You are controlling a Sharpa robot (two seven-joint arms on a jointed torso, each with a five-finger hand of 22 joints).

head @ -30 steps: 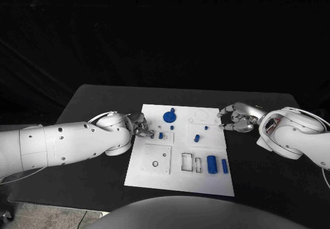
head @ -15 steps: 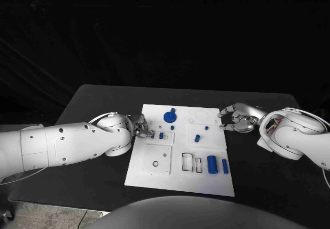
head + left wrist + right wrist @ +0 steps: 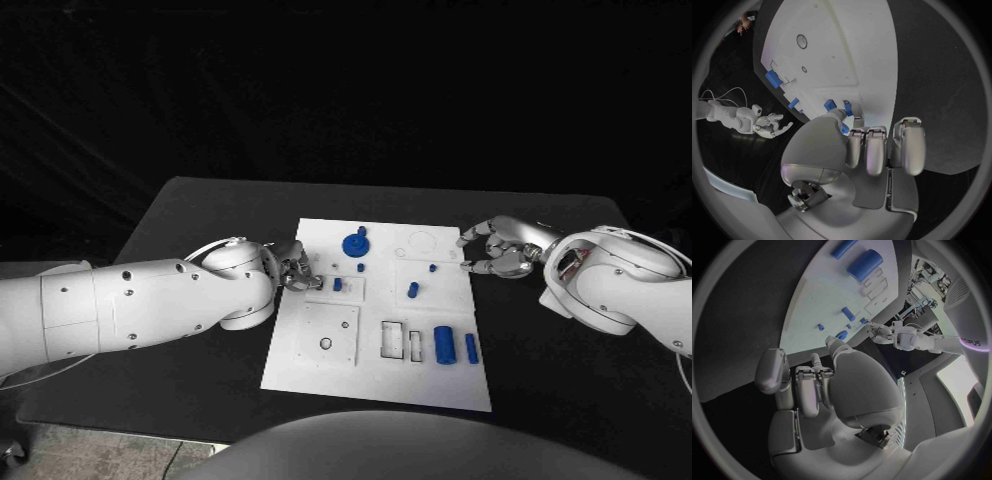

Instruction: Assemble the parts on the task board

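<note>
Task board (image 3: 329, 355), the white plate, lies in the middle of the black table (image 3: 188, 210) with its blue parts spread over it: a round gear-like piece (image 3: 353, 243) near the far edge, a small peg (image 3: 338, 284) beside the left hand, another short peg (image 3: 413, 290) toward the middle, and a thick cylinder (image 3: 444, 344) with a slimmer bar (image 3: 472, 348) next to it at the near right, just beside two empty rectangular slots (image 3: 392, 340); the left hand (image 3: 293, 268) sits at the board's left edge with its fingers curled in just left of the small peg, though whether it actually pinches anything I cannot tell; the right hand (image 3: 495, 250) hovers at the board's right edge, fingers bent inward, and nothing shows in its grasp, though its palm side is hidden.

Judging by this, the step in hand is probably the left hand's work on the peg; to do it well, the fingertips should close on the peg's sides rather than its top, lift it straight so it stays upright, and align it over its socket before pressing; the right hand would do best to stay clear, or steady the board's edge if the plate slides.
</note>
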